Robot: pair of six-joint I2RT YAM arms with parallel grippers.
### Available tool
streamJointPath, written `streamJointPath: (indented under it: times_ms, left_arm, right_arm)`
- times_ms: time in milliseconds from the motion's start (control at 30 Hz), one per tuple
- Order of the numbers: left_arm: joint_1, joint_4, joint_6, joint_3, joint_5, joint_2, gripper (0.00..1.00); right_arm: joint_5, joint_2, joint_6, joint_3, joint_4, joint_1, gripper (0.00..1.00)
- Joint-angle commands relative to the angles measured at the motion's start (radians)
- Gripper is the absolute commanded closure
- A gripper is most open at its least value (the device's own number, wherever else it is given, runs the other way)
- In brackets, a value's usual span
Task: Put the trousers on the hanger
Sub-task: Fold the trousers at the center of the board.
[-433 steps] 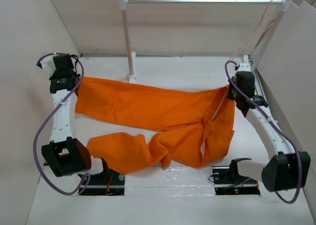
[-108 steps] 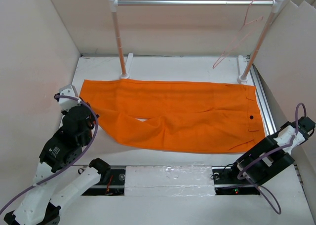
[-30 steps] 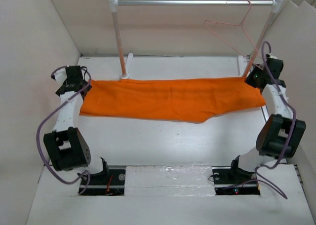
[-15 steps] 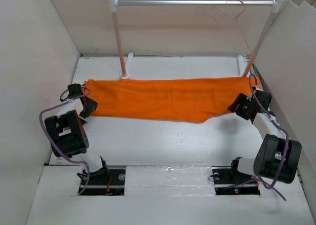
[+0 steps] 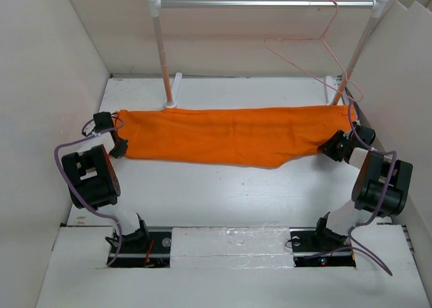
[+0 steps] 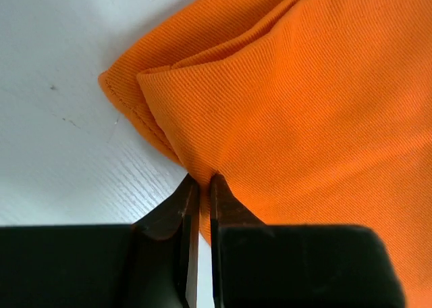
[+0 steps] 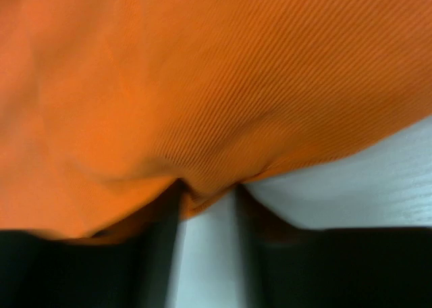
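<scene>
Judging the trousers [image 5: 233, 136] soft, light and floppy, lying folded in a long band across the white surface [image 5: 236, 200], I'd hold both end corners: my left gripper [image 6: 201, 186] is pinched on one, my right gripper [image 7: 206, 203] straddles the other edge, jaws apart. Close walls [image 5: 54, 51] crowd both sides; the hanger [image 5: 322, 38] hangs far right.

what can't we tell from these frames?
- Right wrist view: blurred, so whether the right gripper grips the trousers is unclear.
- Left wrist view: the left gripper is shut on the cloth edge; the fold hides how many layers it caught.
- Top view: the hanger wire is too thin to trace where it crosses the rail post.
</scene>
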Motion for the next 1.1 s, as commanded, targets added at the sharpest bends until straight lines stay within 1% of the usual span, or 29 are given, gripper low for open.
streamJointPath:
  times_ms: [0, 33, 67, 100, 133, 233, 267, 333, 367, 400, 433, 467, 500, 533, 567, 600, 633, 667, 700, 733, 800, 867, 900, 933, 1000, 1033, 1067]
  left_arm:
    - [0.001, -0.053, 0.041, 0.058, -0.102, -0.011, 1.0]
    - [0.001, -0.071, 0.057, 0.066, -0.116, -0.011, 1.0]
    - [0.001, -0.082, 0.061, 0.072, -0.154, -0.01, 1.0]
    - [0.001, -0.09, 0.067, 0.078, -0.169, -0.007, 1.0]
    - [0.001, -0.098, 0.071, 0.08, -0.189, -0.005, 1.0]
    - [0.001, -0.147, 0.061, 0.071, -0.29, -0.008, 1.0]
    - [0.001, -0.173, 0.055, 0.061, -0.353, -0.013, 1.0]
    - [0.024, -0.214, 0.051, 0.04, -0.401, -0.04, 1.0]
    - [0.039, -0.229, 0.046, 0.032, -0.413, -0.051, 1.0]
    - [0.06, -0.242, 0.037, 0.006, -0.409, -0.083, 1.0]
    - [0.112, -0.256, 0.035, -0.009, -0.394, -0.102, 1.0]
    - [0.137, -0.265, 0.031, -0.026, -0.36, -0.144, 1.0]
    - [0.157, -0.263, 0.026, -0.063, -0.346, -0.163, 1.0]
    - [0.185, -0.259, 0.031, -0.08, -0.329, -0.178, 1.0]
    - [0.185, -0.263, 0.031, -0.086, -0.302, -0.191, 0.97]
    - [0.194, -0.271, 0.025, -0.081, -0.297, -0.192, 0.77]
    - [0.194, -0.289, 0.018, -0.072, -0.289, -0.194, 0.65]
    - [0.194, -0.3, 0.011, -0.062, -0.259, -0.2, 0.54]
    - [0.183, -0.312, -0.001, -0.036, -0.243, -0.227, 0.38]
    - [0.167, -0.32, -0.014, -0.023, -0.225, -0.243, 0.31]
    - [0.069, -0.331, -0.029, 0.021, -0.188, -0.289, 0.28]
    - [-0.034, -0.32, -0.038, 0.043, -0.197, -0.341, 0.28]
    - [-0.15, -0.311, -0.04, 0.052, -0.205, -0.362, 0.28]
    - [-0.207, -0.262, -0.037, 0.049, -0.205, -0.39, 0.29]
    - [-0.328, -0.227, -0.018, 0.022, -0.151, -0.415, 0.3]
    - [-0.349, -0.187, -0.021, 0.003, -0.133, -0.416, 0.3]
    - [-0.36, -0.149, -0.009, -0.061, -0.093, -0.425, 0.32]
  right_arm:
    - [0.015, 0.035, 0.044, 0.054, 0.081, 0.014, 0.71]
    - [0.028, 0.038, 0.047, 0.052, 0.092, 0.014, 0.8]
    - [0.037, 0.038, 0.042, 0.051, 0.087, 0.014, 0.88]
    - [0.047, 0.038, 0.041, 0.051, 0.083, 0.014, 0.99]
    - [0.046, 0.027, 0.036, 0.04, 0.083, 0.014, 1.0]
    - [0.057, -0.04, 0.032, -0.017, 0.067, 0.005, 1.0]
    - [0.063, -0.115, 0.019, -0.034, 0.02, 0.005, 1.0]
    - [0.074, -0.208, 0.007, -0.078, -0.028, -0.007, 1.0]
    - [0.075, -0.305, -0.005, -0.122, -0.09, -0.021, 1.0]
    - [0.078, -0.35, -0.008, -0.144, -0.12, -0.021, 1.0]
    - [0.075, -0.396, -0.014, -0.164, -0.184, -0.041, 1.0]
    - [0.066, -0.442, -0.021, -0.197, -0.213, -0.041, 1.0]
    - [0.057, -0.536, -0.019, -0.216, -0.245, -0.054, 1.0]
    - [0.051, -0.583, -0.018, -0.23, -0.303, -0.055, 1.0]
    - [0.048, -0.626, -0.015, -0.242, -0.321, -0.065, 1.0]
    - [0.045, -0.657, -0.019, -0.256, -0.322, -0.065, 0.95]
    - [0.025, -0.651, -0.024, -0.256, -0.315, -0.065, 0.84]
    - [0.005, -0.637, -0.037, -0.256, -0.295, -0.065, 0.67]
    - [-0.014, -0.616, -0.051, -0.235, -0.292, -0.084, 0.47]
    - [-0.047, -0.57, -0.07, -0.212, -0.346, -0.097, 0.39]
    - [-0.074, -0.533, -0.123, -0.175, -0.382, -0.131, 0.26]
    - [-0.097, -0.529, -0.148, -0.137, -0.414, -0.165, 0.25]
    - [-0.095, -0.54, -0.148, -0.126, -0.422, -0.191, 0.24]
    - [-0.077, -0.543, -0.148, -0.094, -0.457, -0.191, 0.24]
    - [-0.057, -0.531, -0.128, -0.086, -0.454, -0.215, 0.24]
    - [-0.04, -0.527, -0.111, -0.096, -0.422, -0.237, 0.24]
    - [-0.05, -0.507, -0.09, -0.121, -0.398, -0.271, 0.23]
